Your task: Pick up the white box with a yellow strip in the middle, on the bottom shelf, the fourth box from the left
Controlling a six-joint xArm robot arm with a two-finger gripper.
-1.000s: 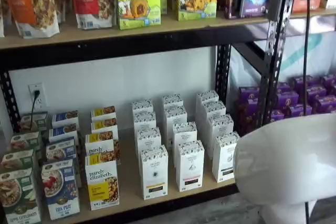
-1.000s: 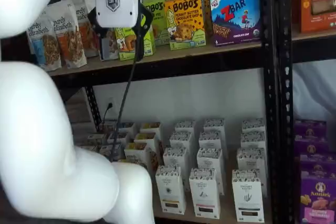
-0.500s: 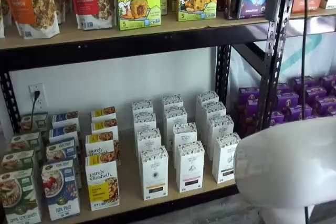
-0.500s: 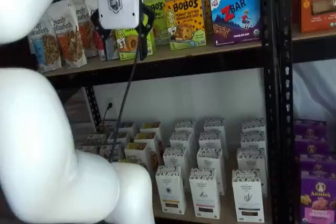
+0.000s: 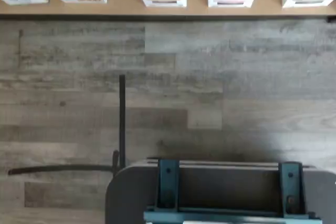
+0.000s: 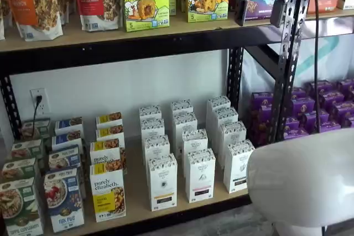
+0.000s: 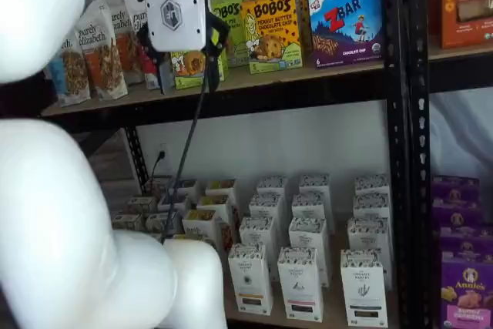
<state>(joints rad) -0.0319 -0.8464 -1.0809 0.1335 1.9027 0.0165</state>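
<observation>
One gripper (image 7: 185, 63) has descended (slightly); white box (image 6: 162, 182) unmoved.

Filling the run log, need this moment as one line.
gripper: open, empty, high by upper shelf | white box: standing at front of bottom shelf, not gripped

Even, soft indoor light throughout, all views slightly blurred, with faint shadows and no glare.

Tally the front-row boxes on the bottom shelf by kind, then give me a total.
White carton, yellow strip: 1
White carton, pink strip: 1
White carton, dark strip: 1
Purely Elizabeth box: 1
Blue box: 1
Green box: 1
Total: 6
</observation>
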